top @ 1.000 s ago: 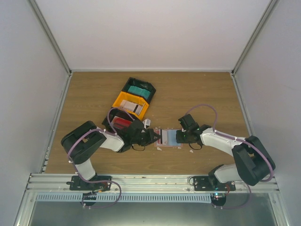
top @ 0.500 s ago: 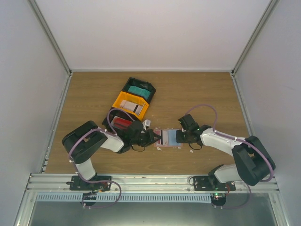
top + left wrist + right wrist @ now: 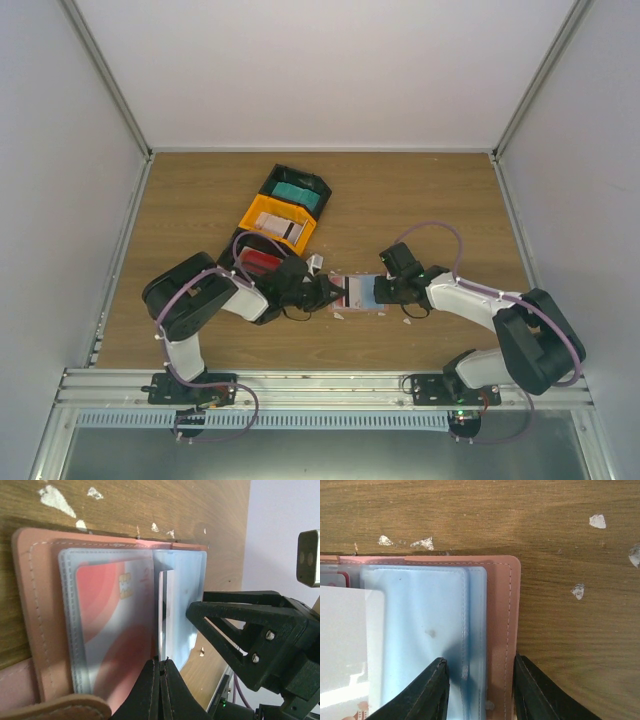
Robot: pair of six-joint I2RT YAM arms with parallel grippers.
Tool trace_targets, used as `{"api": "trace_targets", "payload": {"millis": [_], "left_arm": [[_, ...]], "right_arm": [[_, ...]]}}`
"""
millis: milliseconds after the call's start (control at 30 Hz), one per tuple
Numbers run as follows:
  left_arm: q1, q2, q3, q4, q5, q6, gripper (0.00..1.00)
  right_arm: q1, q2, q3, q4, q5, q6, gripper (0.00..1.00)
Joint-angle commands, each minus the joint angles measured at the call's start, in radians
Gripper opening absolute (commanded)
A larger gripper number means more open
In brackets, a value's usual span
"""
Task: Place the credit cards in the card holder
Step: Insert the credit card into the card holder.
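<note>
Partly done: 1 red credit card [image 3: 110,630] already sleeved in the open card holder [image 3: 360,293], lying toward the middle of the table's [image 3: 430,200] near edge. Apparently more cards left in the tray [image 3: 252,213] behind it. Left end effector [image 3: 161,667] clenched on a white credit card [image 3: 164,610], edge-on at the holder's fold. Right end effector [image 3: 480,680] partly spread, astride the holder's right edge.
</note>
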Motion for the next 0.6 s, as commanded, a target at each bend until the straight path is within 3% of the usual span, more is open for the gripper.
{"api": "trace_targets", "payload": {"millis": [0, 567], "left_arm": [[-0.007, 0.027, 0.031, 0.047, -0.022, -0.012, 0.00], [-0.049, 0.094, 0.091, -0.026, -0.053, 0.042, 0.00]], "right_arm": [[0.005, 0.037, -0.051, -0.054, -0.010, 0.018, 0.36], [0.005, 0.055, -0.057, -0.033, -0.043, 0.018, 0.33]]}}
